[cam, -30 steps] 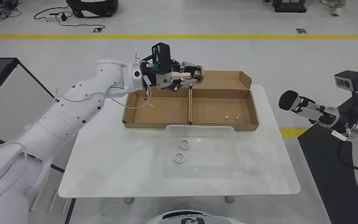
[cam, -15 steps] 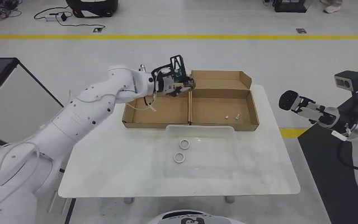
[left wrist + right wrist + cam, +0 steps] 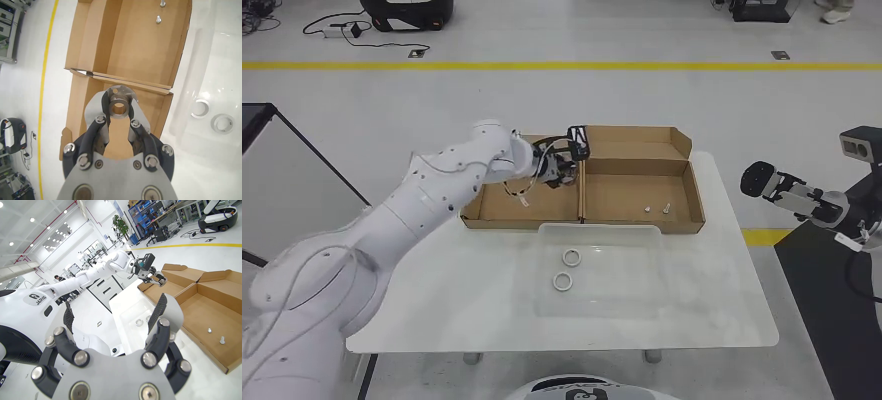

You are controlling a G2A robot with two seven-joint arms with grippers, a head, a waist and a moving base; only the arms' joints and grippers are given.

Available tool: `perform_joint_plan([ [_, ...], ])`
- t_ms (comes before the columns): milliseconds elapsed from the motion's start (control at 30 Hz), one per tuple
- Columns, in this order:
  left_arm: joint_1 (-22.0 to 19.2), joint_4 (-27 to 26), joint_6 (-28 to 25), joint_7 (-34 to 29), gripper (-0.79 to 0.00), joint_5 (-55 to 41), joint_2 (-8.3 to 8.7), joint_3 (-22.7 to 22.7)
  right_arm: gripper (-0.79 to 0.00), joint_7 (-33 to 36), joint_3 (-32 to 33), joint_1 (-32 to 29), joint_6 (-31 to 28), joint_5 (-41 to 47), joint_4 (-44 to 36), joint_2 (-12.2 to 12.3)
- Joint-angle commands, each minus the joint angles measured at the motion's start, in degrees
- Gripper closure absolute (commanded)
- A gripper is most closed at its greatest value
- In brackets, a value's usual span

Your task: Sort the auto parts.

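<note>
Hanging over the left compartment of the cardboard box (image 3: 517,207) at the far edge of the table (image 3: 442,300), the left gripper (image 3: 118,110) clamps a flanged metal bushing (image 3: 118,100) by its hub: rigid, smooth, probably weighty and slippery, best held there. The right gripper (image 3: 113,313) sits beyond the right edge, jaws apart.

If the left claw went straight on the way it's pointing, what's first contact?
Most likely the cardboard box. The left claw, shut on a metal bushing, tilts down over the left compartment toward the divider. It would meet that compartment's floor near the divider, or the divider itself; depth is unclear.
</note>
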Motion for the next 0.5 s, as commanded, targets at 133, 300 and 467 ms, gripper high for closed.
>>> perform_joint_plan([
  [133,0.32,7.83,-0.40,-0.47,0.000,0.71,-5.13,2.55,-0.785,0.00,0.00,0.00,0.00,0.00,0.00,0.00],
  [300,-0.08,14.55,-1.06,-0.51,0.000,2.36,-8.95,3.84,-0.785,0.00,0.00,0.00,0.00,0.00,0.00,0.00],
  [467,-0.32,19.85,-0.17,-0.12,0.000,5.87,-12.26,5.06,-0.785,0.00,0.00,0.00,0.00,0.00,0.00,0.00],
])
